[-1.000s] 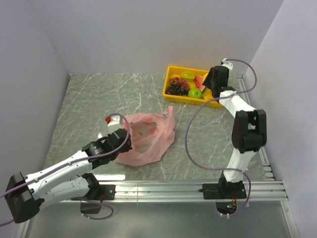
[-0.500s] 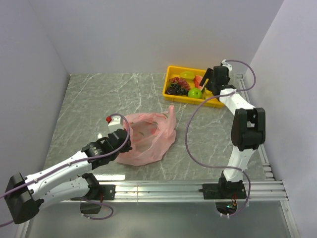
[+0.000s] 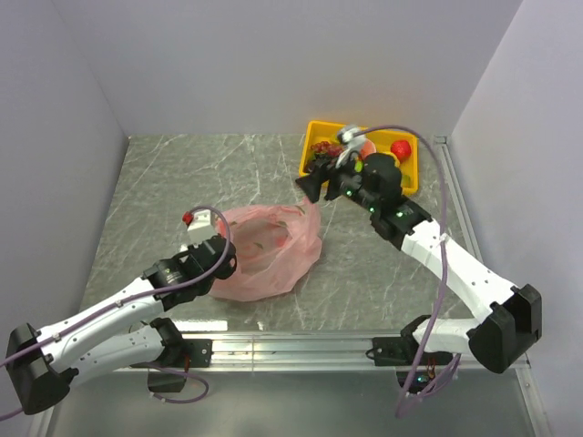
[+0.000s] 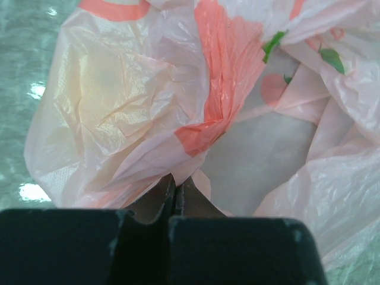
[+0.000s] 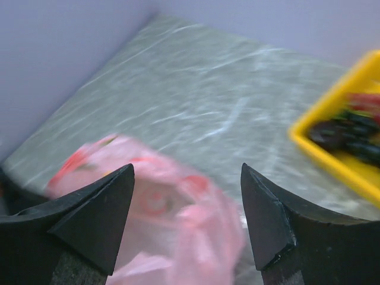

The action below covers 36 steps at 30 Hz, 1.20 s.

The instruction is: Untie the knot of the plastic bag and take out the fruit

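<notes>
The plastic bag (image 3: 269,250) lies crumpled mid-worktop (image 3: 182,173). The left fingers (image 4: 155,205) are clenched on a fold of its near edge, confirmed only by the wrist view. The right fingers (image 5: 95,208) are spread and empty over its far corner. Overhead, a red fruit (image 3: 400,147) sits in the yellow tray (image 3: 408,173).

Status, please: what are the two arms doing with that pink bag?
Left gripper shut on the plastic bag edge. Right gripper open, empty, above the bag's far corner. Nothing blocking it.

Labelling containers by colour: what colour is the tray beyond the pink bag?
Yellow; the tray shows best in the top external view.
</notes>
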### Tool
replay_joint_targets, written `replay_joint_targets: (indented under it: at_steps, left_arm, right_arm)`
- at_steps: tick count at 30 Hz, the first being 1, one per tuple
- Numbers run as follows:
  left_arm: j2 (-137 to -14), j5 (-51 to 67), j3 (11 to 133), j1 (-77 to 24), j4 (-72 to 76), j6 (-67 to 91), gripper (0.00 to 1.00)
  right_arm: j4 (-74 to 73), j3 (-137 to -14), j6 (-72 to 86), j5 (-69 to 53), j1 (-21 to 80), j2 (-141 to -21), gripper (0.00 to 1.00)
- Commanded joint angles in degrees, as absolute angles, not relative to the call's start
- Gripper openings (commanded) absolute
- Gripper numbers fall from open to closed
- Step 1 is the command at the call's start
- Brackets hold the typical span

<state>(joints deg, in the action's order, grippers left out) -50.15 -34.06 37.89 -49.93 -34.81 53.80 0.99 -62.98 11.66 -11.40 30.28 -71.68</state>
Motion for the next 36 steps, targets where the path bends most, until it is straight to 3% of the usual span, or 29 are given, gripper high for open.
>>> replay_joint_targets:
  at_steps: [1, 6, 13, 23, 31, 36]
  left_arm:
    - [-47.9, -38.9, 41.2, -49.7, -39.3, 56.6, 0.01]
    - [-46.1, -39.8, 41.2, -49.7, -41.7, 59.0, 0.01]
    - [-44.5, -41.9, 39.9, -49.7, -48.7, 65.5, 0.01]
    - [-43.9, -48.8, 42.4, -47.5, -59.8, 74.0, 0.00]
    - [-48.9, -38.8, 42.9, -43.0, -34.7, 49.7, 0.01]
    - [-51.9, -37.6, 47.4, -42.9, -29.2, 38.3, 0.12]
  right_arm:
    - [2.0, -61.7, 8.5, -19.9, 36.8, -72.1, 0.79]
    - [4.0, -60.5, 10.0, -22.7, 45.2, -80.1, 0.76]
    - [10.5, -51.1, 16.6, -13.7, 47.4, -90.7, 0.74]
    - [5.1, -37.5, 24.0, 5.9, 47.5, -86.6, 0.77]
    - [2.4, -32.8, 23.8, 9.5, 52.0, -75.2, 0.77]
    - [-0.9, -36.5, 23.5, 10.1, 56.4, -68.7, 0.77]
